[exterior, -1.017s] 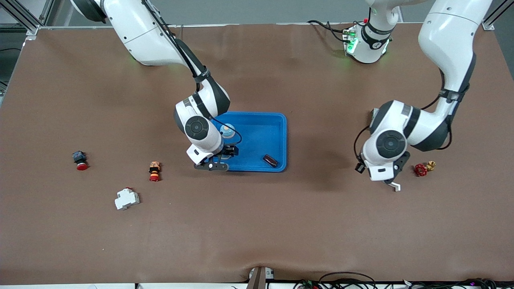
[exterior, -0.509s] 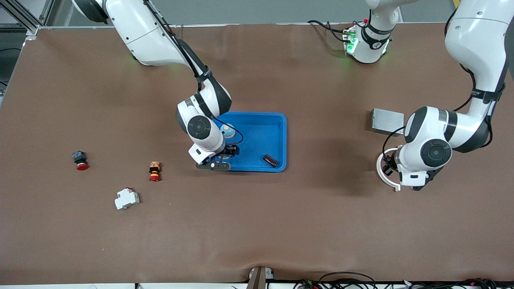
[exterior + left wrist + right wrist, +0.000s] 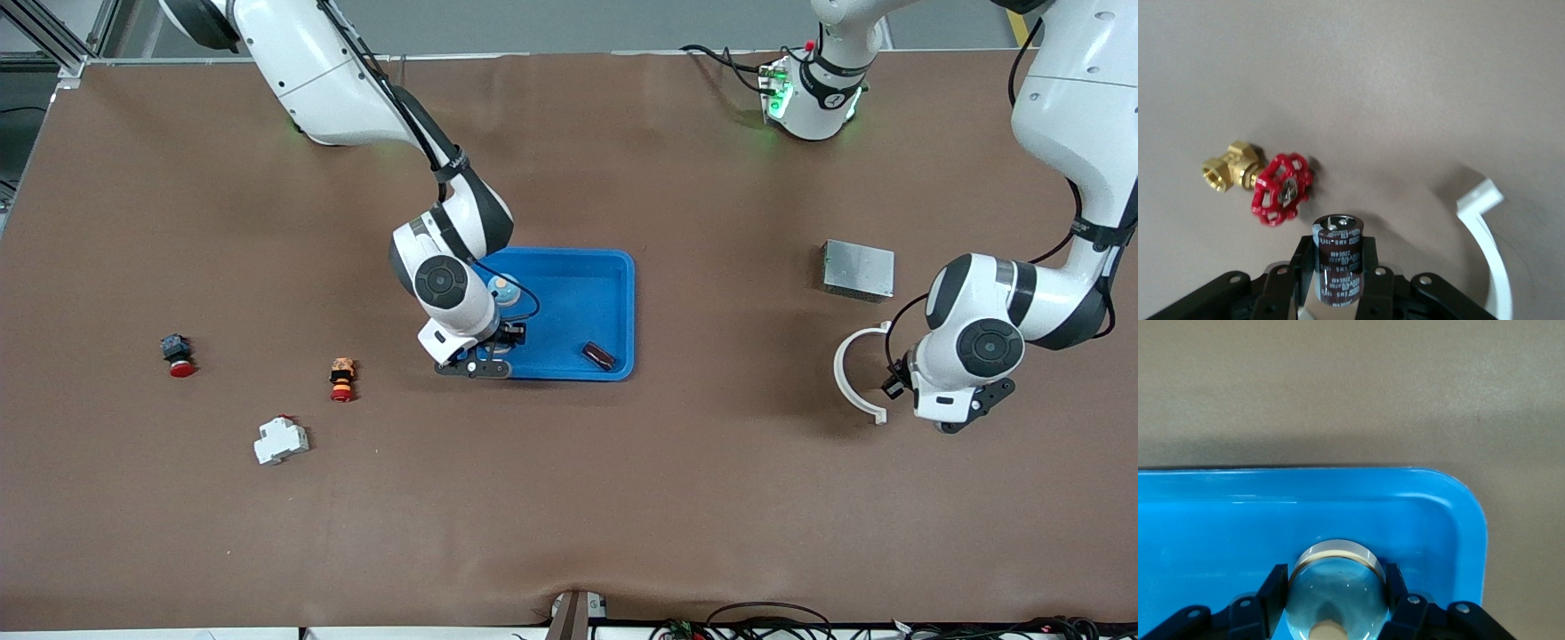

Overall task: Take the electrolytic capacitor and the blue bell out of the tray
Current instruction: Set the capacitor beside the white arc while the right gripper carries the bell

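The right hand sits low in the tray, at the corner nearest the front camera toward the right arm's end, its fingers pinched on the blue bell. The bell stands dome-up directly between them, so the way out is probably straight up over the rim. The left hand pinches the capacitor upright over bare worktop, well clear of the tray, above the red-wheeled valve and white curved piece.

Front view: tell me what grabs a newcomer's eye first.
The bright blue tray at mid-table stands out, with the right end effector down in it, shut on the blue bell. Toward the left arm's end, the left end effector holds the electrolytic capacitor above the table, over a spot beside a red-handled brass valve.
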You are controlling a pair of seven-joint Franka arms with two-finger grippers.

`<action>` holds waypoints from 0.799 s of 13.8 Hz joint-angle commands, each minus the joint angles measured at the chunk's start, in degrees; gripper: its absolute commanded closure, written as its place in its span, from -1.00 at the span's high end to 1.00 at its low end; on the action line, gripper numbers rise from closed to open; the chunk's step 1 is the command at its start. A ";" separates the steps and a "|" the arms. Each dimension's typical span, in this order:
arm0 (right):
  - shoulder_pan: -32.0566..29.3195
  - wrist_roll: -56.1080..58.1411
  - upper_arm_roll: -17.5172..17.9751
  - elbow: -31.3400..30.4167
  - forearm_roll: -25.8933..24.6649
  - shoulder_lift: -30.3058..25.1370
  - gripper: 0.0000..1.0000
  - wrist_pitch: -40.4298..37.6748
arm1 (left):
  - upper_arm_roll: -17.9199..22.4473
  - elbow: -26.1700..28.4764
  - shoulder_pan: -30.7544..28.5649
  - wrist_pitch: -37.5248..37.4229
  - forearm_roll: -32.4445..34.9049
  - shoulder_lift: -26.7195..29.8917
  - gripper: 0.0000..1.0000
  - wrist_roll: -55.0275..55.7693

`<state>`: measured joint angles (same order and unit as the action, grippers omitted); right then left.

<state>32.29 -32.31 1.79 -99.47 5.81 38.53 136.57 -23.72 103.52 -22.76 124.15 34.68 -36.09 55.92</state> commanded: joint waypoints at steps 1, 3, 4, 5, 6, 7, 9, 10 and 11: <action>-0.55 2.67 -0.47 1.39 -0.01 -2.47 -0.78 -3.57 | -0.53 0.19 -0.09 0.39 1.18 0.49 -0.98 -0.12; -4.14 10.11 -0.65 1.56 -0.01 -6.60 -0.78 -9.81 | -0.62 0.19 -0.18 0.39 0.47 0.49 -0.91 0.42; -6.51 15.03 -0.65 1.47 -0.01 -8.54 -0.78 -12.10 | -0.62 0.28 -0.18 0.39 0.39 0.49 -0.78 0.42; -9.06 20.21 -0.74 1.47 -0.01 -9.77 -0.78 -13.69 | -0.71 0.28 -0.09 0.31 0.12 0.58 -0.58 0.59; -12.74 26.53 -0.65 1.56 -0.01 -10.74 -0.78 -14.40 | -0.80 0.28 -0.09 0.31 -0.84 0.58 -0.47 0.77; -16.43 33.38 -0.65 1.91 0.08 -11.10 -0.78 -14.58 | -0.88 0.28 0.00 0.31 -2.06 0.58 -0.46 0.85; -22.07 45.52 -0.74 4.10 -0.01 -11.02 -0.78 -15.98 | -0.89 0.28 0.08 0.04 -3.22 0.75 0.20 0.77; -24.09 50.45 -0.82 4.81 -0.27 -11.02 -0.78 -17.12 | -0.97 0.45 0.17 -0.04 -3.22 0.93 0.99 0.77; -26.03 54.68 -0.91 4.81 -0.54 -11.02 -0.78 -17.39 | -0.97 0.54 0.09 -0.05 -3.39 1.02 1.00 0.77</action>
<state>9.13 15.61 -0.25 -95.44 5.70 27.57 120.61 -24.42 103.44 -22.57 124.49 32.41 -36.32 56.41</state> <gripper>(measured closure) 0.361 0.520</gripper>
